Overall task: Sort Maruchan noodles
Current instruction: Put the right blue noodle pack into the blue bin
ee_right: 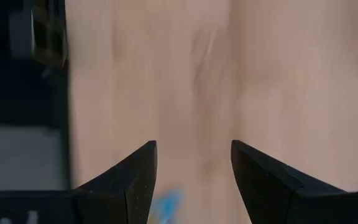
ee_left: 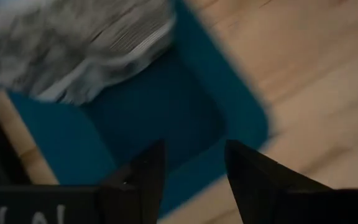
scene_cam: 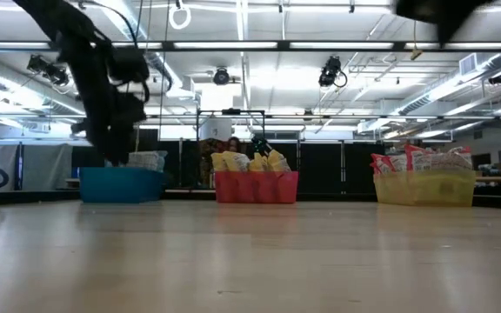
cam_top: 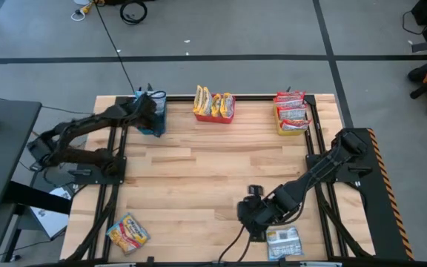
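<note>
1. We see a pale wood plank table [cam_top: 213, 170] w/ black frame, on grey floor crossed by dark tape lines; a black desk sits at left.
2. Low view: room behind has bright ceiling strip lights and dark curtains.
3. Three bins along far edge: blue bin [cam_top: 153, 119] left, red bin [cam_top: 214, 111] mid, yellow bin [cam_top: 291, 119] right.
4. Packets: yellow-orange ones [cam_top: 212, 101] upright in red bin, red-white ones [cam_top: 291, 108] in yellow bin, crinkly pale ones [ee_left: 79, 50] in blue bin.
5. Loose: one yellow-orange packet [cam_top: 127, 232] at near-left corner, one pale packet [cam_top: 284, 242] near edge, by right arm.
6. Left pincer [ee_left: 194, 171] over blue bin, spread, empty.
7. Right pincer [ee_right: 194, 171] well above bare wood near pale packet, spread, empty.
</note>
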`<state>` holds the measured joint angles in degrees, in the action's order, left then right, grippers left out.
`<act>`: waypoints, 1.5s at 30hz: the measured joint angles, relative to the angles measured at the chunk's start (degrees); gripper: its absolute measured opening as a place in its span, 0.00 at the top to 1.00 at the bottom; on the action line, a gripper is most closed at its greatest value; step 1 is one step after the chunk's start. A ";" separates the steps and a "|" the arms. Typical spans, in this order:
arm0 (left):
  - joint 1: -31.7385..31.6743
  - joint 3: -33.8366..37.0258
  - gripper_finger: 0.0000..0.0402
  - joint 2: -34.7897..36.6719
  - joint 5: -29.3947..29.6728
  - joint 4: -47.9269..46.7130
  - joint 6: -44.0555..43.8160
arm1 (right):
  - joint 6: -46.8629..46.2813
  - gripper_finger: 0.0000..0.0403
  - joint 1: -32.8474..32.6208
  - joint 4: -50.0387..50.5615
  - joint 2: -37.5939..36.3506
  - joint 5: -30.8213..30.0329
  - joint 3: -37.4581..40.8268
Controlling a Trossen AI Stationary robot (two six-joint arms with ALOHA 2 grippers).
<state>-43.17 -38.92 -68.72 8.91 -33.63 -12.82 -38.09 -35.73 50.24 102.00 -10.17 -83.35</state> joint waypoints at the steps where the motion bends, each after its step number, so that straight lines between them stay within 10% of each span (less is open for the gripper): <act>1: 1.36 0.00 0.58 1.85 0.00 -0.10 -0.17 | -4.61 0.48 -0.42 2.12 0.00 3.44 0.00; 9: 12.77 0.02 0.58 15.04 -0.49 0.39 -1.97 | -33.39 0.48 -4.08 16.46 0.00 27.69 0.72; 16: 22.87 0.02 0.58 24.11 -4.65 0.56 -1.79 | -53.89 0.48 -7.96 8.46 0.02 39.75 6.00; 27: 34.22 0.04 0.58 32.56 -4.55 0.25 -2.16 | -72.77 0.48 -11.43 -20.10 0.05 40.87 20.25; 38: 39.30 0.09 0.58 33.58 -4.09 0.25 -4.55 | -47.74 0.48 1.97 -28.03 -0.37 24.77 24.41; 45: 40.21 0.09 0.58 33.58 -4.07 0.22 -4.52 | -15.17 0.48 13.69 -29.11 0.27 -0.55 21.39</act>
<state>-2.96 -38.83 -35.14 4.84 -33.41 -17.34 -53.26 -22.04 21.13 102.27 -10.72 -61.96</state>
